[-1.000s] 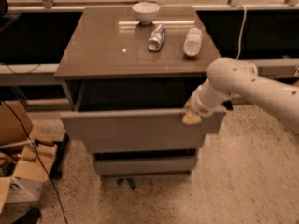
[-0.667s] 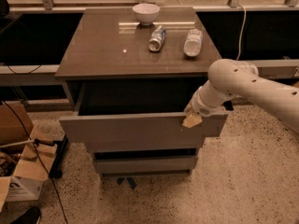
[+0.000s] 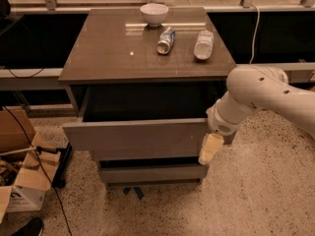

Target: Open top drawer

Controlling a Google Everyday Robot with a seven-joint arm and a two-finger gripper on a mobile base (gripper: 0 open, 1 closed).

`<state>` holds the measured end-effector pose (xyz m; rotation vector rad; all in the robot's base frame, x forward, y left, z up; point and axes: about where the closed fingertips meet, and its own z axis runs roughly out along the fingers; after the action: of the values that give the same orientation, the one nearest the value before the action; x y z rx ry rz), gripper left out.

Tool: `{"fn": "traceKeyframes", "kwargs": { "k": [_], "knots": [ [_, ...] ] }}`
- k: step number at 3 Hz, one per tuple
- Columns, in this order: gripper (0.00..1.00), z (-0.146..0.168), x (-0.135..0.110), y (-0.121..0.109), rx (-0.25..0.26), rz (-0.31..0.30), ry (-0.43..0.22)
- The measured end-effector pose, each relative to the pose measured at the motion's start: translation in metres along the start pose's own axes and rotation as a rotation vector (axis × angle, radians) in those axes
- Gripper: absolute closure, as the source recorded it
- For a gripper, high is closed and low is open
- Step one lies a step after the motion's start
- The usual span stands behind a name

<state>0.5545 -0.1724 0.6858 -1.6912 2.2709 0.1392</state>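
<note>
The top drawer (image 3: 140, 137) of the grey cabinet stands pulled out towards me, its dark inside open to view. Its flat grey front is handleless. My gripper (image 3: 210, 149) hangs at the drawer front's right end, its pale fingers (image 3: 211, 146) pointing down against the front's right edge. The white arm (image 3: 261, 95) reaches in from the right. Below the drawer the middle drawer front (image 3: 152, 173) is shut.
On the cabinet top (image 3: 113, 48) stand a white bowl (image 3: 154, 14), a lying can (image 3: 166, 40) and a lying plastic bottle (image 3: 203, 44). Cardboard boxes (image 3: 24, 176) and cables lie on the speckled floor at left. A dark low wall runs behind.
The drawer has stayed in about the same place, and my gripper has moved up a little and towards me.
</note>
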Motion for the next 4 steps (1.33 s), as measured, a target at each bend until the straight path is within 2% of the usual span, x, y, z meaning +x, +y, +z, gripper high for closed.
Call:
{"fn": "traceKeyframes", "kwargs": {
  "k": [2,3,4],
  "knots": [
    [0.00,0.034,0.002,0.001,-0.100,-0.012,0.005],
    [0.16,0.037,0.007,0.003,-0.127,0.001,0.013],
    [0.39,0.036,0.007,0.003,-0.127,0.001,0.013]
  ]
}}
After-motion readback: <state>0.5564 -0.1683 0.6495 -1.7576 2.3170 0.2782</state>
